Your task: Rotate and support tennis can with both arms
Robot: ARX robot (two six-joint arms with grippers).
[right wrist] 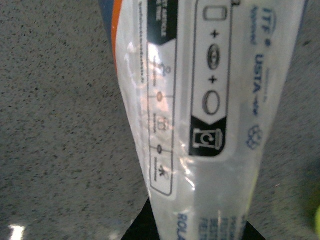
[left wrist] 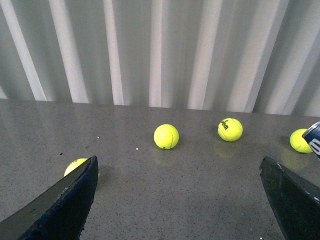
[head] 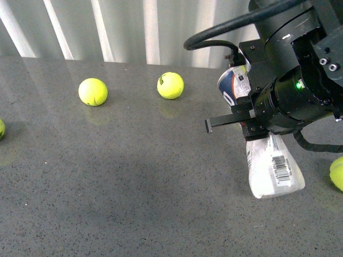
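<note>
One tennis can (head: 272,168), barcode end nearest

Grey speckled tabletop (head: 134,187), glossy, faint reflections; white ribbed wall (head: 123,27) behind; soft even light.

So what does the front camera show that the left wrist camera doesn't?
Front only: the right arm gripping the tennis can, and its barcode. Left wrist only: the left end effector, fingers wide open, empty. Both: yellow tennis balls on the grey table, the striped wall, and the can, though the wrist view catches just a blue corner.
</note>
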